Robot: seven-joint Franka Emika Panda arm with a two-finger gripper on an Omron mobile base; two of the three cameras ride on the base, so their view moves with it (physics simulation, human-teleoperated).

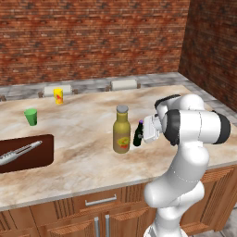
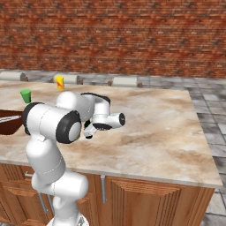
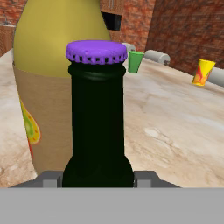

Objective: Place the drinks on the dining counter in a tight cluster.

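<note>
Hand view: small dark glass bottle with a purple crimped cap [image 3: 97,118] stands dead centre between the pincer's two dark fingertips [image 3: 97,178], one tip showing at each side of the bottle's body just below the shoulder, so the pincer reads as clamped on the dark bottle around its middle, bottle upright. Directly behind it is the tall olive-yellow bottle with the yellow-red label [image 3: 48,87], very close, though I can't tell from here whether the two touch. My read: the dark bottle is being brought against the tall one as the anchor of the cluster, and it's gripped square to keep it vertical while it goes down. Left base view: the tall bottle with its grey cap [image 1: 121,129] stands on the beige marble-patterned dining counter [image 1: 92,157], and the dark bottle [image 1: 138,134] sits just beside it on the arm's side, with the gripper [image 1: 149,129] behind the dark bottle, away from the tall one. Whether the dark bottle's base is down on the counter or just above it, I can't tell. Small green cup [image 1: 31,116] and small yellow cup [image 1: 58,96] are well apart from the tall bottle, toward the brick wall side, not part of the cluster.
</note>
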